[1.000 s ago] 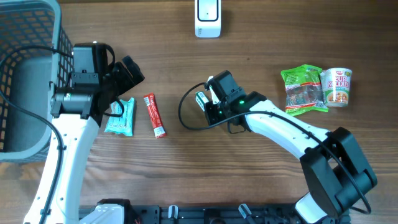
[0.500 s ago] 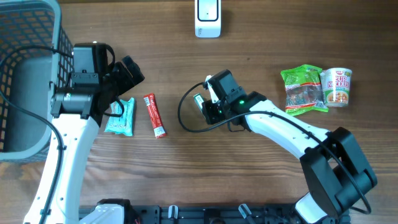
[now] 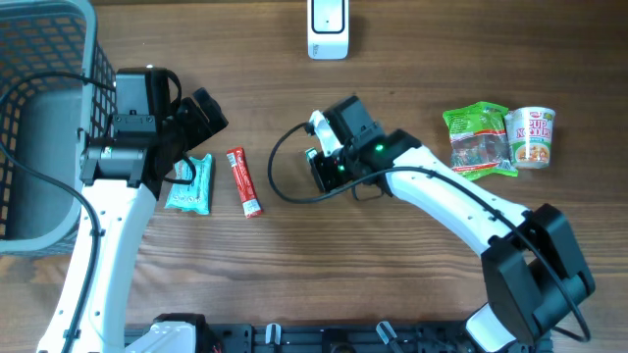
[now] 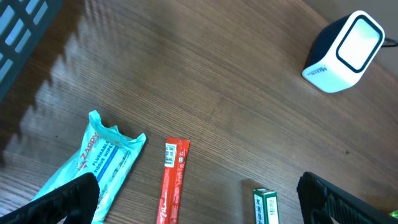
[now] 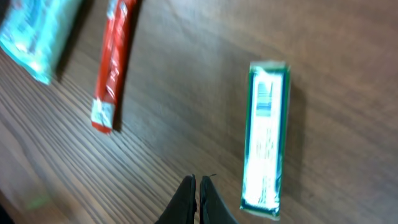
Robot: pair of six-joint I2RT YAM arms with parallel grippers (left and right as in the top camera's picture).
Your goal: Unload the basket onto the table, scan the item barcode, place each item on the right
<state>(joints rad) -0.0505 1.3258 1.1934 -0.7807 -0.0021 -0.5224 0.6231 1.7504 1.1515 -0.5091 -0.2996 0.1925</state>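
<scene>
Two fingers pinched on nothing, with the box lying right beside them

Your right gripper [image 5: 198,190] has its fingers pressed together and empty, and the small green box [image 5: 266,140] lies flat on the table [image 3: 422,59] just next to them. It looks like light, stiff card, probably a bit slick, so I'd open up and take it across the narrow sides mid-length, keeping the barcode end clear. Further out are the red stick [image 5: 114,62] and teal packet [image 5: 34,34], with your left gripper [image 4: 196,186] spread wide above them, carrying nothing. The black cable [image 3: 278,181] loops near the box (watch for a snag). The scanner [image 3: 328,27] sits at the far edge with bare wood between it and the box. The snack bag [image 3: 478,142], noodle cup [image 3: 531,135] and basket [image 3: 59,230] are well out of the way.
</scene>
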